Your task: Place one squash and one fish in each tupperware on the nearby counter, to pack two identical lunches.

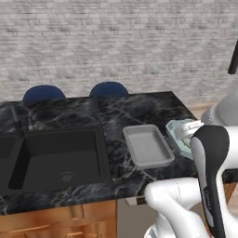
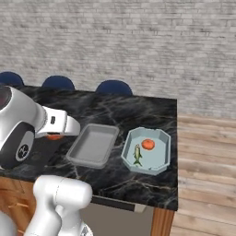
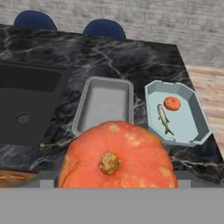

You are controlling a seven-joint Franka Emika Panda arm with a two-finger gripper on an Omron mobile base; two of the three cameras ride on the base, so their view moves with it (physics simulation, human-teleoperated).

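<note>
A big orange squash [image 3: 117, 155] sits low in the middle of the hand view, right between the gripper's [image 3: 114, 181] fingers, which stand wide and seem to clamp it. In the right base view a bit of orange peeks out under the arm at the left. At the right, the pale blue tupperware [image 2: 161, 159] holds another small squash [image 2: 148, 144] and a slim yellow-green fish [image 2: 137, 154]. Just left of it lies a grey tray [image 2: 93, 144], on the black marble counter [image 2: 133, 110]. The black sink [image 1: 56, 155] is at the far left.
</note>
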